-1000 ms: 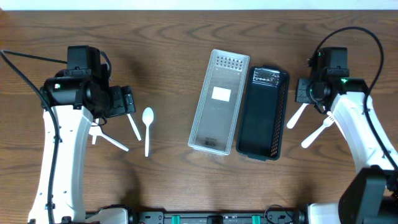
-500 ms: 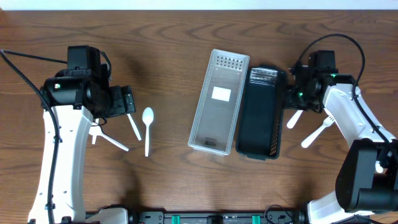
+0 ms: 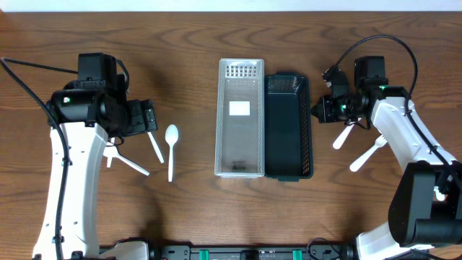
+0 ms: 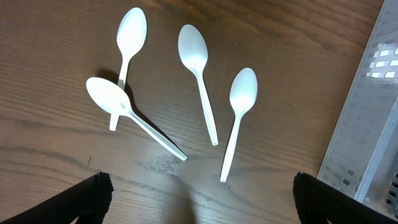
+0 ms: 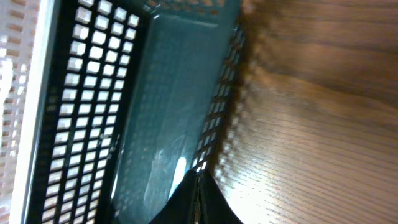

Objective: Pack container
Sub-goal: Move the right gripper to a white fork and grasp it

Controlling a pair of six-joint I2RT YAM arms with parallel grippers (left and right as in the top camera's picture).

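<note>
We see the left fingers (image 4: 93, 196) spread wide apart, holding nothing, above four white spoons (image 4: 199, 81) on the left of the worktop (image 3: 188, 43). The right fingers (image 5: 199, 199) are pressed together with nothing between them, tips at the right wall of the black basket (image 3: 287, 137). It sits touching the clear tray (image 3: 239, 144) in the middle. More utensils (image 3: 344, 136) lie on the right.

bare wood (image 3: 195, 87) between spoons (image 3: 171, 141) and clear tray (image 3: 219, 123); black basket (image 3: 309, 130) flush against tray, right hand (image 3: 315, 110) beside it
</note>
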